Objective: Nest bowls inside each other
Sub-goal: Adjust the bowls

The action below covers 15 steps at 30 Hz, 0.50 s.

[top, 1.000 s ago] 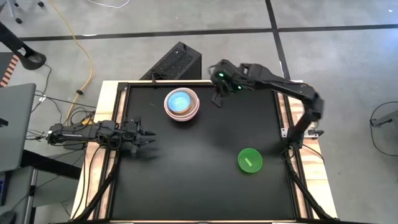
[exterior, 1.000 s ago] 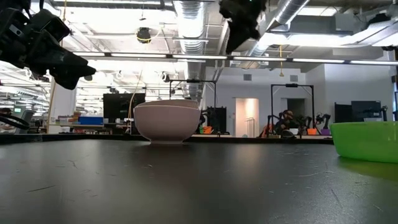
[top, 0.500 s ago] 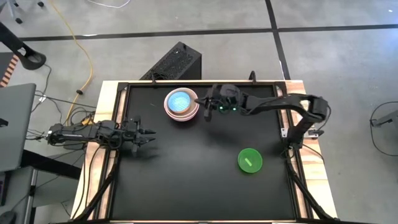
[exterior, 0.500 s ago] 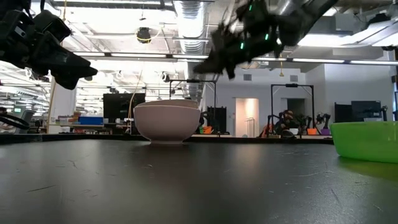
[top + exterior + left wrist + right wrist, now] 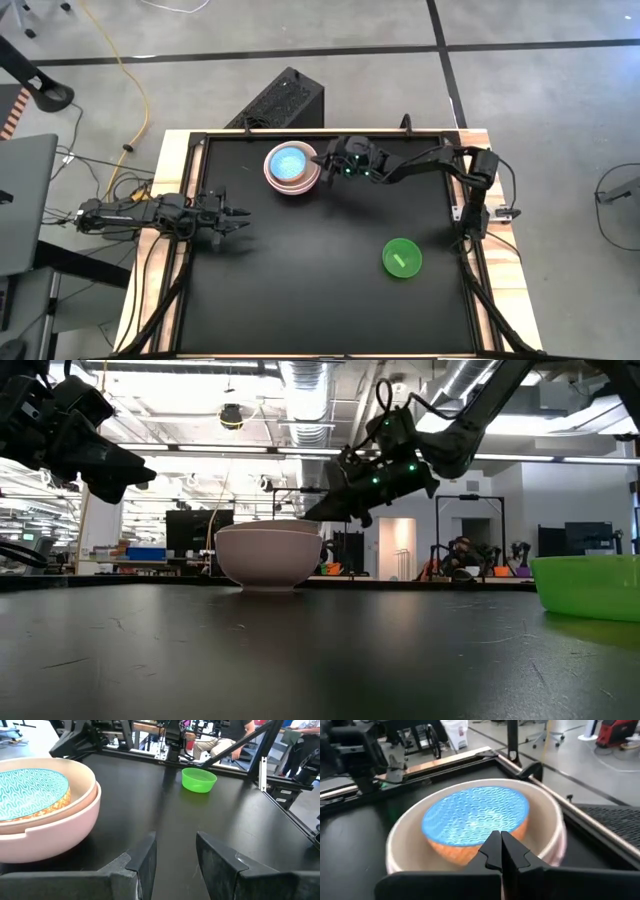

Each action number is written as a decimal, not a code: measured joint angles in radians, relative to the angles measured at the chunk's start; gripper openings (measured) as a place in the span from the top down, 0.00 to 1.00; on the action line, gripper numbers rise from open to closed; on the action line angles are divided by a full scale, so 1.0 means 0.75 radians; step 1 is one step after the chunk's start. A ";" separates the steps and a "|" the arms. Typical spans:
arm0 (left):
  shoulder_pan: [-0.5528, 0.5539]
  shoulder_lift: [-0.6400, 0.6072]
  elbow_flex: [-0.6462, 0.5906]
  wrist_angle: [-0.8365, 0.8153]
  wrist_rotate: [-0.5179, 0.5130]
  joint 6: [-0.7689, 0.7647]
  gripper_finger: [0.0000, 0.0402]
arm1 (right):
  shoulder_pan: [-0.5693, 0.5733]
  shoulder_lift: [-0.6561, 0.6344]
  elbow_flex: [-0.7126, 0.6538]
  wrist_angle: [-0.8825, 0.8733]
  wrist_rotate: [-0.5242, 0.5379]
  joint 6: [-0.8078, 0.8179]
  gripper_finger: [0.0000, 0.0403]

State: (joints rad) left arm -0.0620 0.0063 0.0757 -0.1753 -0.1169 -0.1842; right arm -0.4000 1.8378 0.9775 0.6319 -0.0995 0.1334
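A stack of nested bowls (image 5: 292, 166) stands at the table's far middle. Its outer bowl is pink-white (image 5: 268, 555), a beige one sits inside it, and a blue patterned one (image 5: 475, 817) is innermost. A green bowl (image 5: 402, 258) stands alone at the near right. My right gripper (image 5: 320, 162) is shut. It lies almost level, and its tip (image 5: 305, 517) is just over the stack's rim on the side toward the table's right. My left gripper (image 5: 238, 215) waits open at the table's left side, with nothing between its fingers (image 5: 142, 860). My right gripper's shut fingertips (image 5: 495, 845) stand at the stack's rim (image 5: 540, 850), coming slanting from the table's right and slightly from above. I cannot tell whether they touch the rim.
A raised frame (image 5: 455, 190) runs around the black tabletop. A black box (image 5: 285, 100) stands beyond the far edge, and cables and a laptop lie off the left side. Bare black surface lies between the stack and the green bowl.
My right gripper has come down from high above the table and gone toward the table's left, up to the stack's rim. It has tipped from pointing steeply down to nearly level and has stayed shut. The bowls have not moved.
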 joint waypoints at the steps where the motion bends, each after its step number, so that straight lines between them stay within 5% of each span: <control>1: 0.000 0.000 0.000 0.000 0.000 0.000 0.68 | -0.001 0.000 0.000 -0.009 -0.004 0.004 0.98; 15: 0.000 0.000 0.000 0.000 0.001 0.000 0.68 | -0.011 -0.001 0.000 -0.059 -0.008 0.053 0.98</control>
State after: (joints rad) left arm -0.0620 0.0063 0.0757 -0.1753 -0.1165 -0.1841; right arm -0.4080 1.8374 0.9775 0.5874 -0.1052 0.1729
